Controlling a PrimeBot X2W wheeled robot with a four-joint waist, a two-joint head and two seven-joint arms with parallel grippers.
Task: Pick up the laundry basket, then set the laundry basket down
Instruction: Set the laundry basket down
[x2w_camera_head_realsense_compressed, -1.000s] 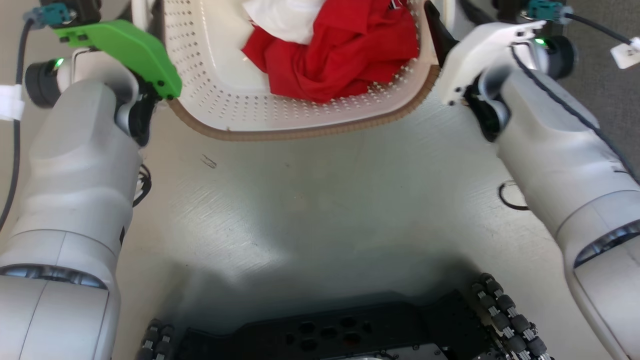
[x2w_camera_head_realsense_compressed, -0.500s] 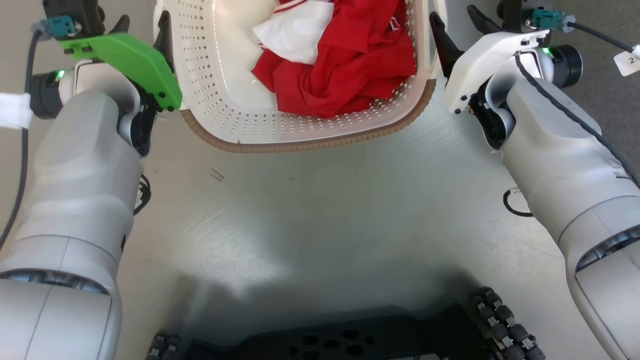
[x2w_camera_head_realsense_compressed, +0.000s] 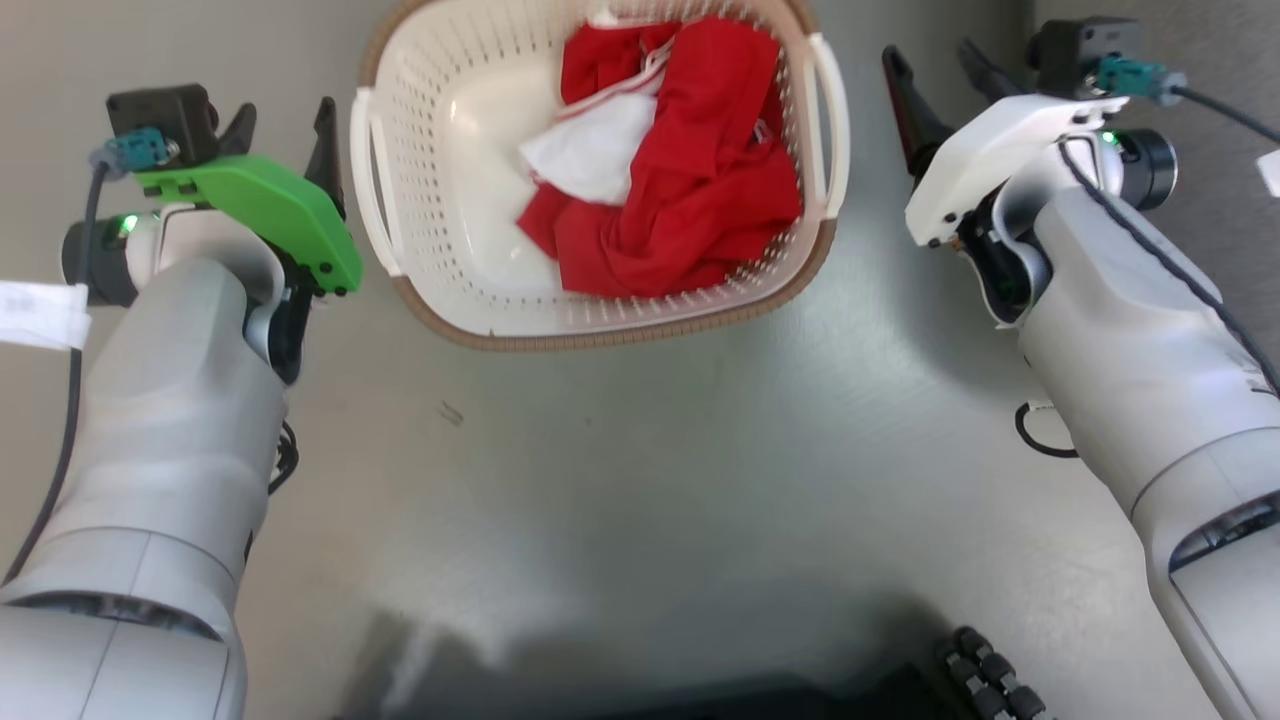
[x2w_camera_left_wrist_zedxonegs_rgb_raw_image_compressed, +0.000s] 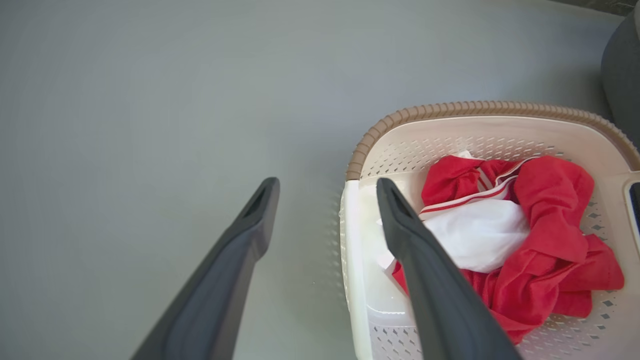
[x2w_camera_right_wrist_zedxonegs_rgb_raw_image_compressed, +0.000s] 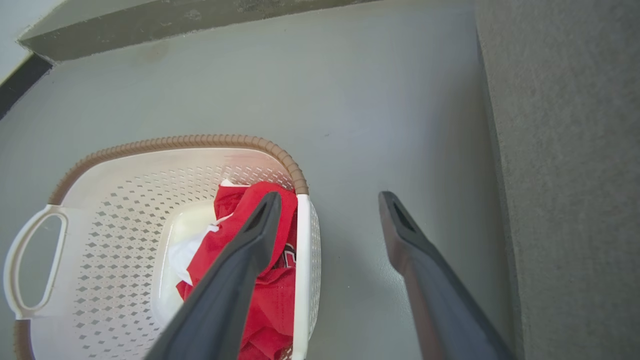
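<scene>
Dark fingers on our left gripper (x2w_camera_head_realsense_compressed: 283, 135) are spread and empty, upper left of frame, just beside the laundry basket (x2w_camera_head_realsense_compressed: 440, 230). Our right gripper (x2w_camera_head_realsense_compressed: 940, 80) is likewise spread and empty, upper right. We see the basket on the grey floor (x2w_camera_head_realsense_compressed: 640, 480) between them, top centre, with red and white cloth (x2w_camera_head_realsense_compressed: 690, 200) inside.

Basket (x2w_camera_head_realsense_compressed: 600, 336): one
Handles (x2w_camera_head_realsense_compressed: 374, 190): two, on the basket's sides
Red cloth (x2w_camera_head_realsense_compressed: 700, 200): one, in the basket
White cloth (x2w_camera_head_realsense_compressed: 590, 160): one, in the basket
Grippers: two, left gripper (x2w_camera_head_realsense_compressed: 285, 108) and right gripper (x2w_camera_head_realsense_compressed: 928, 50), flanking the basket
</scene>
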